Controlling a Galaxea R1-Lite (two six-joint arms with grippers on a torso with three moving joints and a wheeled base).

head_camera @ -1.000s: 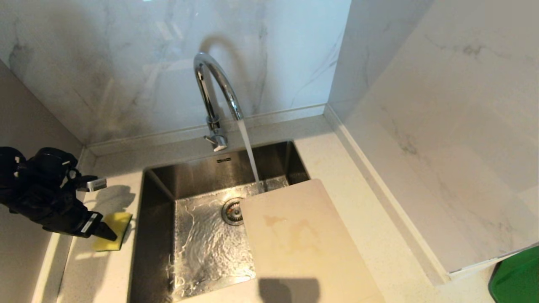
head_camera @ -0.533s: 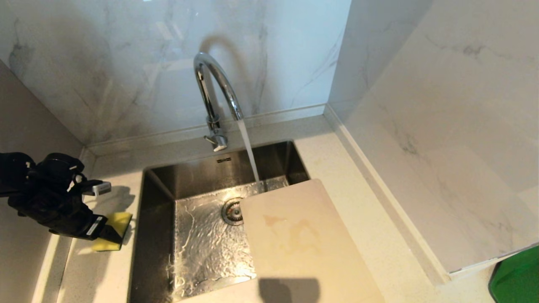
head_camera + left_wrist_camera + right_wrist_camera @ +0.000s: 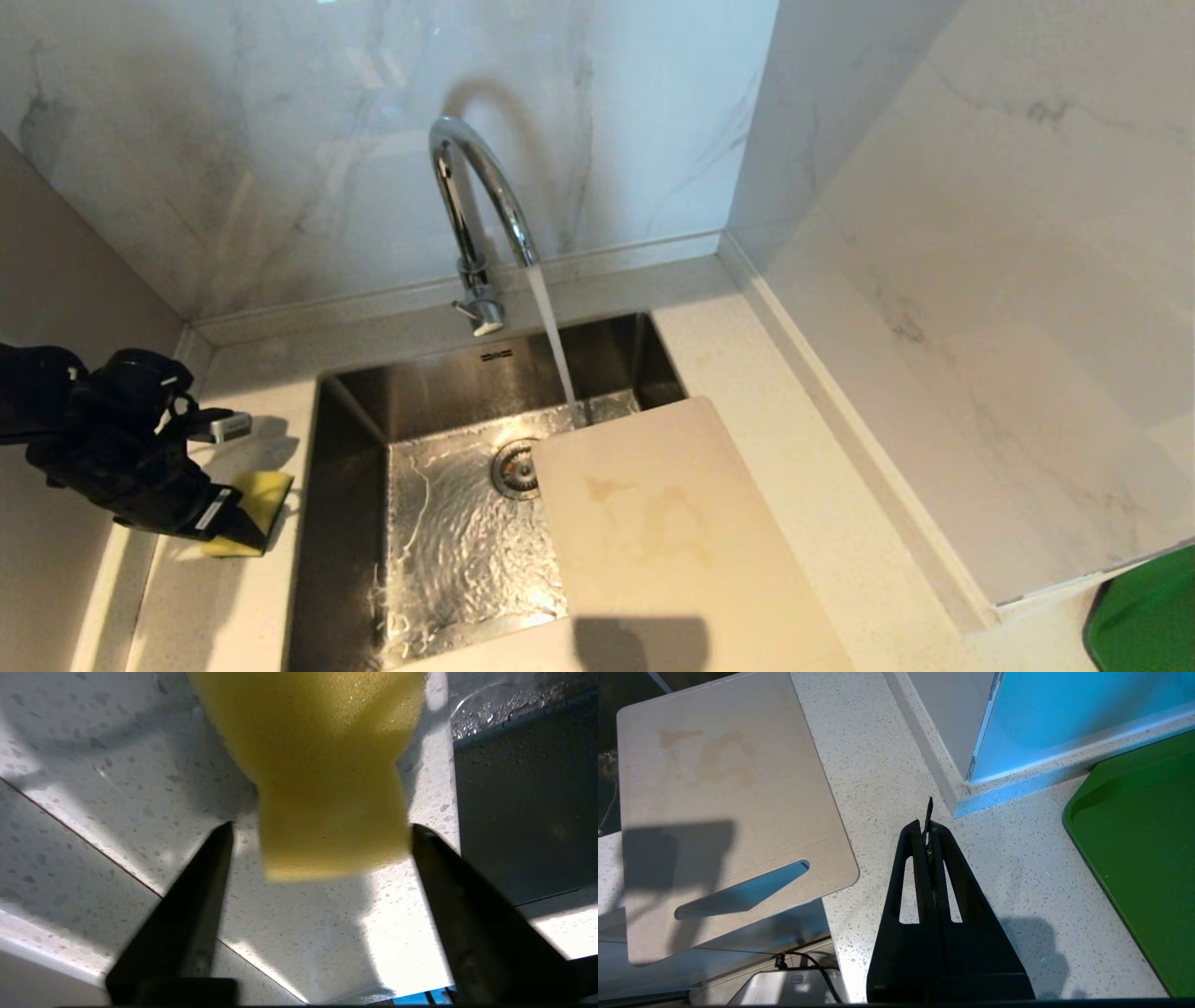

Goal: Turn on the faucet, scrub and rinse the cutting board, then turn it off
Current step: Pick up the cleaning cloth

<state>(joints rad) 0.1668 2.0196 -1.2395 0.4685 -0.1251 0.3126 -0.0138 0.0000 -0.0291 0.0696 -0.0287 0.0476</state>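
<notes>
Left gripper (image 3: 233, 481): black, low over the left strip of the counter (image 3: 803, 485), beside the sink's left rim. Its fingers (image 3: 187, 914) stand apart on either side of the sponge; one seems to touch the sponge's edge, the other stands clear of it, so nothing is clamped.

Sponge (image 3: 252, 509): small, yellow, lying flat on the counter's left strip, near the sink's left edge, its near end between the left gripper's fingers.

Sink (image 3: 355, 523): steel basin set into the counter, floor wet and rippled, round drain (image 3: 515, 469) near the middle.

Faucet (image 3: 476, 205): chrome gooseneck at the counter's back edge behind the sink, small lever at its base. Water runs from the spout in a steady stream and lands in the basin just beside the far corner of the board.

Cutting board (image 3: 672, 541): cream-white, yellowish stains on its face, lying across the sink's right rim, its left part over the basin, its right part on the counter. Slot handle at the near end, which overhangs the counter's front edge.

Right gripper (image 3: 929, 833): fingers pressed together, empty, hanging above the counter's right part near its front edge, between the board and the tray.

Tray (image 3: 1139, 858): green, at the counter's right end.
</notes>
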